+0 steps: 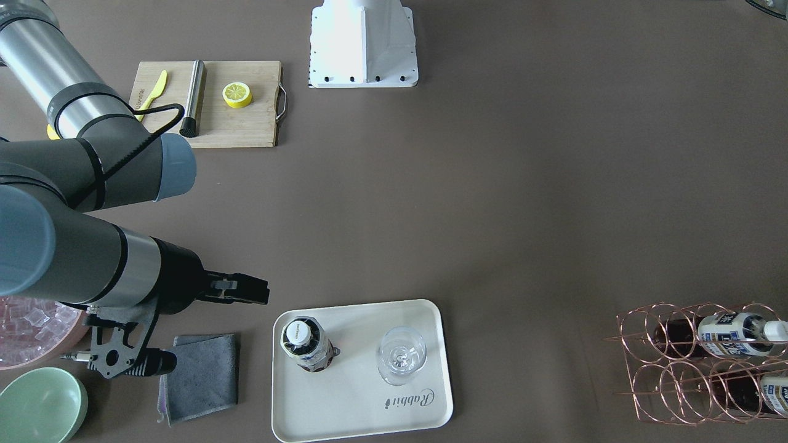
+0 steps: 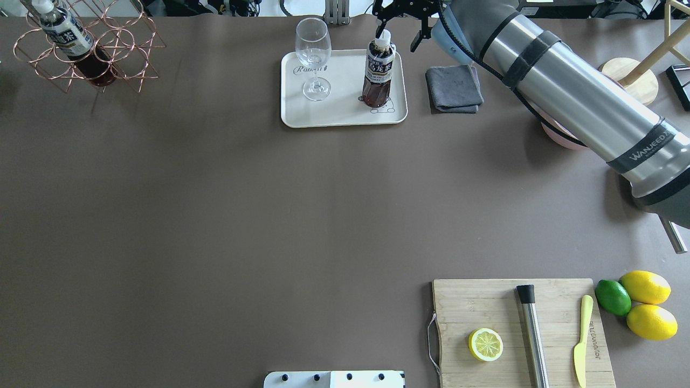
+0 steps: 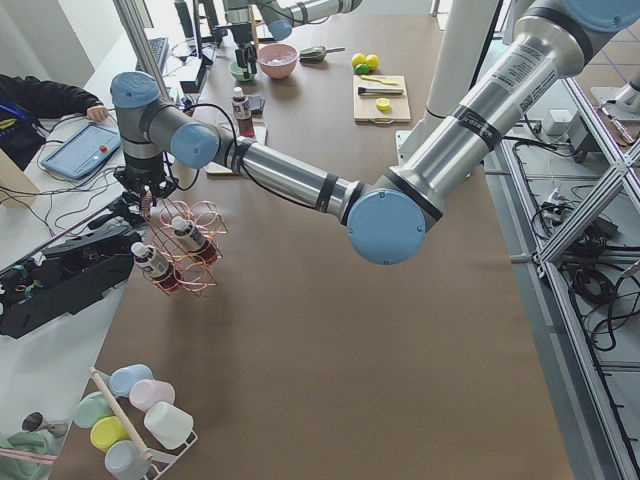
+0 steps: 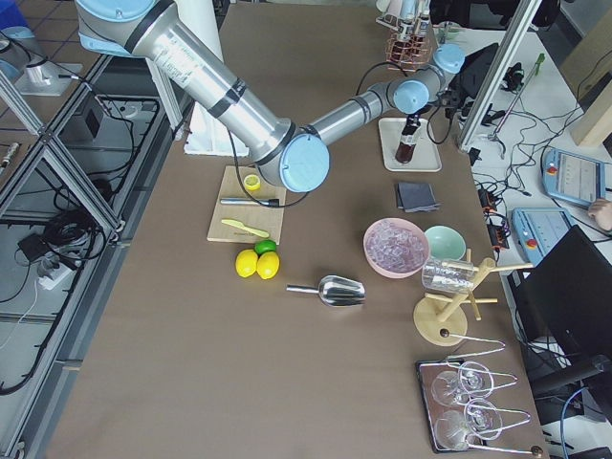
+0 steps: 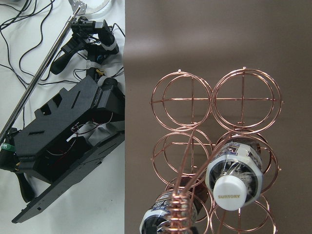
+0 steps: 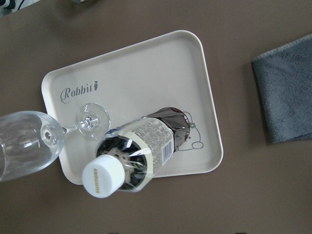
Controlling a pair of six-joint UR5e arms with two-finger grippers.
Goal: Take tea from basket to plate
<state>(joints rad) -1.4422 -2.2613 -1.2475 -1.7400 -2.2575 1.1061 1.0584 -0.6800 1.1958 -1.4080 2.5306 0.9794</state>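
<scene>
Tea (image 2: 67, 35) is lying in the basket (image 2: 32, 64), the left gripper (image 3: 148, 198) holding the basket's handle. Another tea bottle (image 2: 379, 70) is standing on the plate (image 2: 345, 116); the right gripper (image 2: 401, 27) is hanging spread and empty beside it. Release looks done; retreating calls for clearing the cap.

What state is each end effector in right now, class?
Left end effector: closed, holding the basket's handle.
Right end effector: open, holding nothing.
</scene>
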